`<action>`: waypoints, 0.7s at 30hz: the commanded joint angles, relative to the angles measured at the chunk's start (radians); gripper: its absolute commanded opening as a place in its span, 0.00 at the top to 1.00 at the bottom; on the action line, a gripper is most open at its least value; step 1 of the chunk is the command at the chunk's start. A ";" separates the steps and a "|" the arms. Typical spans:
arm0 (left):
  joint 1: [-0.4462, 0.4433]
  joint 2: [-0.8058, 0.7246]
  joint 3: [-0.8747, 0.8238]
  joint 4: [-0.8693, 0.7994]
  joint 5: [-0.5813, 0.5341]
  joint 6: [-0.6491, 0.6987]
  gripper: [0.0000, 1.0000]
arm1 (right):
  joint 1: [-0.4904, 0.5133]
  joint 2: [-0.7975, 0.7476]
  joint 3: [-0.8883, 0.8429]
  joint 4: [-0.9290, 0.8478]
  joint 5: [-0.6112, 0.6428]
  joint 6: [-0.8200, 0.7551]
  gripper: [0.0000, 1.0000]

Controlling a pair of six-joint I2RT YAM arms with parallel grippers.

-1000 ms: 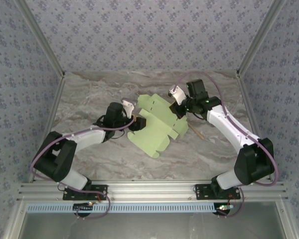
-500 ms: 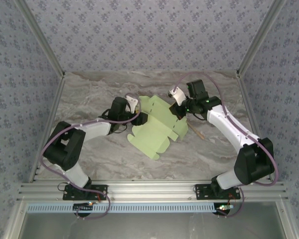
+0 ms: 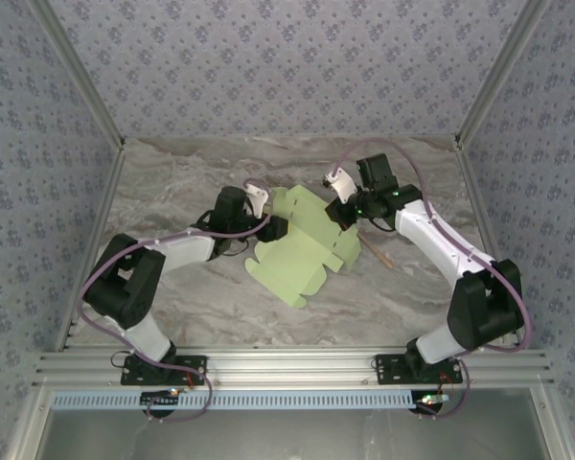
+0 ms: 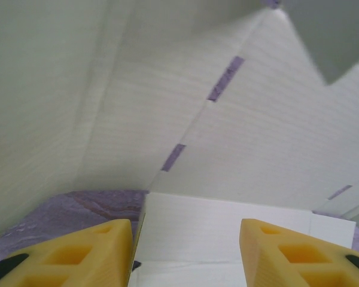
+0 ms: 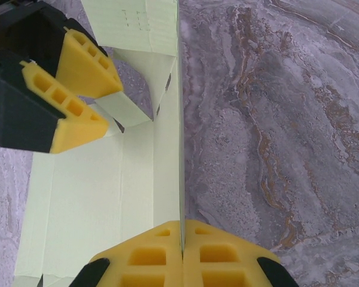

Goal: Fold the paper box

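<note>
Moved in against the paper box (image 3: 302,254), mid-frame, the left gripper (image 3: 271,227) is held half-parted around a flap. A raised wall is pinched edge-on by the right gripper (image 5: 182,230).

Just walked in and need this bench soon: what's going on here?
A pale lime-green die-cut card sheet is being folded into a box on the marble-patterned table. The right gripper is shut on one panel's edge, holding it upright. The left gripper is open at the sheet's other side, facing a raised flap. The sheet is only partly folded. A thin tan wooden stick lies beside it, untouched.
</note>
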 commanded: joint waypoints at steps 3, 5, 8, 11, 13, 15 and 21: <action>-0.026 -0.013 -0.002 0.032 0.041 -0.013 0.51 | -0.002 0.006 0.029 0.028 -0.007 0.038 1.00; -0.038 0.000 -0.002 0.039 0.042 -0.017 0.51 | -0.001 0.003 0.028 0.034 -0.007 0.044 1.00; -0.058 0.019 -0.004 0.056 0.038 -0.024 0.51 | 0.001 0.002 0.025 0.048 -0.013 0.055 1.00; -0.079 0.043 0.002 0.071 0.036 -0.031 0.51 | 0.008 0.002 0.016 0.068 -0.023 0.066 1.00; -0.089 0.059 0.009 0.077 0.034 -0.033 0.51 | 0.014 0.004 0.012 0.073 -0.021 0.066 1.00; -0.098 0.075 0.018 0.075 0.031 -0.033 0.51 | 0.019 0.007 0.008 0.077 -0.021 0.067 1.00; -0.103 0.067 0.021 0.060 0.015 -0.024 0.51 | 0.021 0.008 0.000 0.072 0.000 0.057 1.00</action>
